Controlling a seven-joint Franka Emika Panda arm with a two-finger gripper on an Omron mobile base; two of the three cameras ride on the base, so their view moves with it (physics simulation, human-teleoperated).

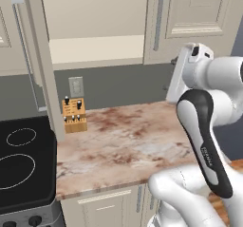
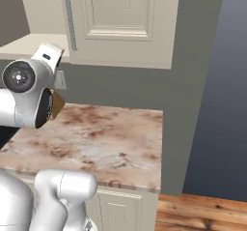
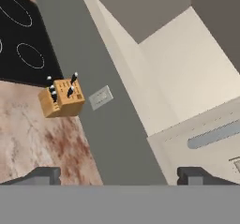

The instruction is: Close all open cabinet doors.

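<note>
Cabinet doors: the open door (image 1: pixel 42 60) juts edge-on over the marble counter (image 1: pixel 123 145), long axis vertical; the closed door (image 1: pixel 194 19) sits flush. The gripper (image 3: pixel 119 175) has its jaws spread wide, holding nothing, near the open shelf (image 1: pixel 97 50).

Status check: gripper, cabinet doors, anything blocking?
Gripper open, empty. Left cabinet door swung open, edge-on beside the cooktop; right cabinet door shut. Knife block on counter below the open cabinet.

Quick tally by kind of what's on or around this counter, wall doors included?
Wall cabinet doors: 2, open door, shut door
Knife block: 1
Wall outlet: 1
Stovetop: 1
Total: 5
</note>
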